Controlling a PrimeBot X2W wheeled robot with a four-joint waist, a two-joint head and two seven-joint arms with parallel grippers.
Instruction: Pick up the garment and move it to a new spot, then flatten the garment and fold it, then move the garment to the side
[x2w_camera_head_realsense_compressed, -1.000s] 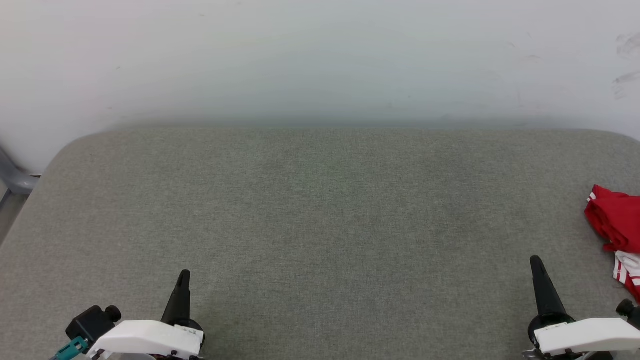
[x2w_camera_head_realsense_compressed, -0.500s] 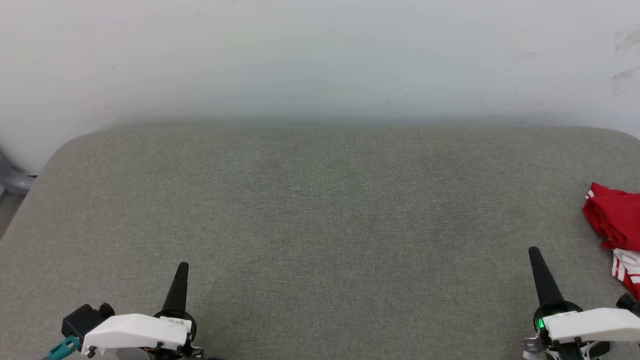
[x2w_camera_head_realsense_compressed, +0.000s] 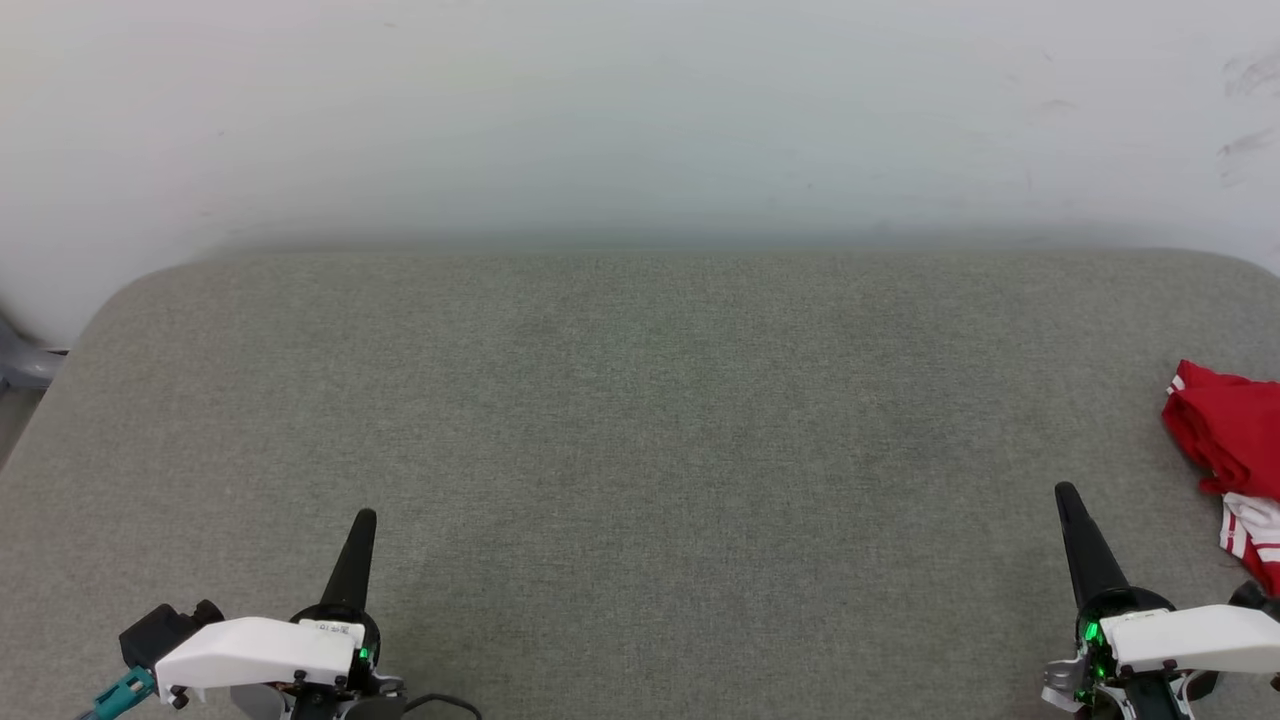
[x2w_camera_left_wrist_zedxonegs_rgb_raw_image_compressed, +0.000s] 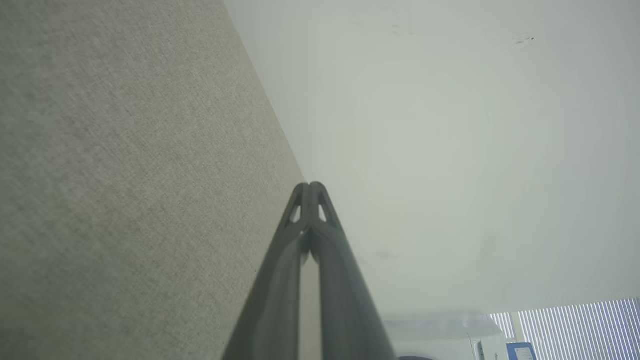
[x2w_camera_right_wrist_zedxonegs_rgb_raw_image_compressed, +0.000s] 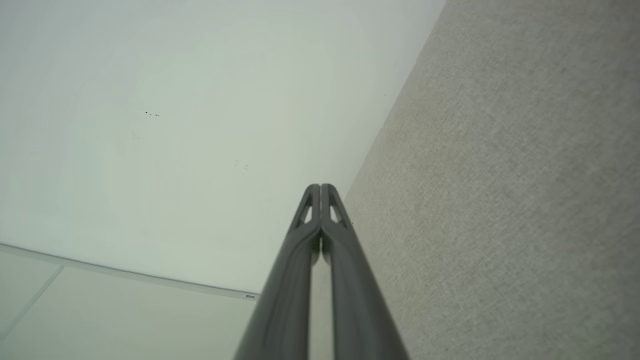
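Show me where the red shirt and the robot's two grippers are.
garment (x2w_camera_head_realsense_compressed: 1222, 430): head view, on its bunched red body at the right edge.
left gripper (x2w_camera_head_realsense_compressed: 365, 520): head view, at its closed fingertips.
right gripper (x2w_camera_head_realsense_compressed: 1066, 495): head view, at its closed fingertips.

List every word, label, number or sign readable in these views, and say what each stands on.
No text can be read.
Small white sticker on the left gripper: dark print, too small to read.
Blue box with a white patch, left wrist view: blurred, unreadable.
Small tag on the wall seam, right wrist view: too small to read.
Crumpled red garment with white striped trim: no lettering shows.
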